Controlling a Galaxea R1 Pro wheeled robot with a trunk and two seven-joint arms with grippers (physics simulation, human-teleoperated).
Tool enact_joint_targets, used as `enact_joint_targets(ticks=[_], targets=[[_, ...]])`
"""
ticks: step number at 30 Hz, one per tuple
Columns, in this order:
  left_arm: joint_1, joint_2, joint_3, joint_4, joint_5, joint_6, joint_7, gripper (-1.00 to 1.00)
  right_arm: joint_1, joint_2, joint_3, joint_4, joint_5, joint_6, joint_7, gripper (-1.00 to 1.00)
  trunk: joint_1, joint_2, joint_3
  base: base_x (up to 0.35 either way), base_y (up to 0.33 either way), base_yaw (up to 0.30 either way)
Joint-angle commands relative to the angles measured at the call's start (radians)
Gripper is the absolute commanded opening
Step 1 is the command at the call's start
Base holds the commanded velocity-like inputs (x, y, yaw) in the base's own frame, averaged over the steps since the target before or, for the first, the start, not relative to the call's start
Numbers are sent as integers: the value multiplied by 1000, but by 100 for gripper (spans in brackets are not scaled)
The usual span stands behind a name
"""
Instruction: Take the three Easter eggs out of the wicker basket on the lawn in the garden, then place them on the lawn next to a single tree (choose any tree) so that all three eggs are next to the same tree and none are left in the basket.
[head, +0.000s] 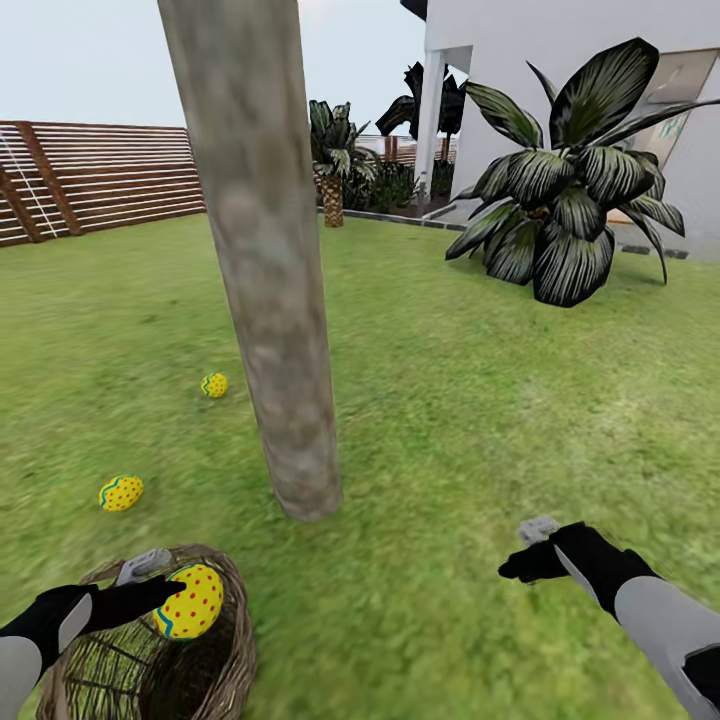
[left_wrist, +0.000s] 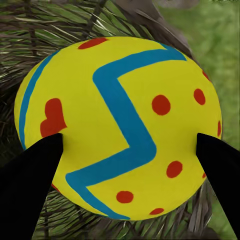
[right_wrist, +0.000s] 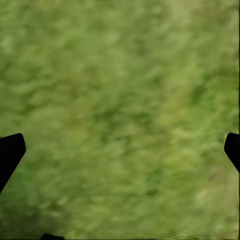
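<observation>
We see the left gripper (head: 165, 590) clamped on a yellow red-dotted Easter egg (head: 190, 601) above the brown wicker basket (head: 225, 670), lower left. Two matching eggs (head: 121, 493) (head: 214, 384) lie on the green lawn (head: 480, 400) left of the grey-brown tree trunk (head: 270, 300). The right gripper (head: 530, 550) hangs spread wide and empty, lower right.

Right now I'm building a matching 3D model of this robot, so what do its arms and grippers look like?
Both arms have smooth light grey forearm shells ending in black wrist sections. The left gripper and right gripper are black, with flat, tapering, wedge-shaped fingers. A small pale grey block sits on top of each, near the fingers. No cables, markings or sleeves are visible.
</observation>
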Motion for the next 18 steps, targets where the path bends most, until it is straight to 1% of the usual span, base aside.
enact_joint_targets(ticks=[1, 2, 3, 4, 5, 6, 7, 8, 9, 10, 12, 13, 15, 18], targets=[[0, 0, 7, -1, -2, 9, -4, -100, -1, 44, 4, 5, -3, 11, -164, 100, -4, 7, 2, 0, 0, 0], [0, 0, 7, -1, -2, 9, -4, -100, -1, 93, 1, 16, -11, 13, -399, 100, -8, 14, 6, 0, 0, 0], [0, 0, 7, -1, -2, 9, -4, -100, -1, 119, 0, 20, -27, 14, -528, 100, -12, 21, 9, 0, 0, 0], [0, 0, 7, -1, -2, 9, -4, -100, -1, 134, 0, 22, -53, 16, -597, 100, -16, 28, 12, 0, 0, 0], [0, 0, 7, -1, -2, 9, -4, -100, -1, 141, 0, 23, -85, 21, -634, 100, -19, 35, 15, 0, 0, 0], [0, 0, 7, -1, -2, 9, -4, -100, -1, 145, -1, 23, -121, 62, -659, 100, -23, 42, 18, 0, 0, 0], [0, 0, 7, -1, -2, 9, -4, -100, -1, 146, -1, 21, -140, 138, -667, 100, -27, 49, 21, 0, 0, 0], [0, 0, 7, -1, -2, 9, -4, -100, -1, 148, -2, 9, -161, 263, -670, 100, -31, 56, 24, 0, 0, 0], [0, 0, 7, -1, -2, 9, -4, -100, -1, 144, -1, -10, -185, 324, -668, 100, -35, 63, 27, 0, 0, 0], [0, 0, 7, -1, -2, 9, -4, -100, -1, 137, -2, -18, -200, 325, -667, 100, -39, 70, 31, 0, 0, 0], [0, 2, 8, -2, -3, 9, -4, -100, -1, 90, 0, -25, -247, 208, -667, 100, -46, 84, 37, 0, 0, 0], [0, 5, 8, -3, -3, 9, -4, -100, -1, 82, 1, -26, -260, 177, -667, 100, -50, 91, 40, 0, 0, 0], [0, 6, 8, -4, -3, 9, -4, -100, -1, 79, 3, -27, -271, 150, -667, 100, -58, 105, 46, 0, 0, 0], [0, 4, 7, -4, -3, 9, -5, -100, -1, 86, 6, -28, -274, 133, -667, 100, -69, 126, 56, 0, 0, 0]])
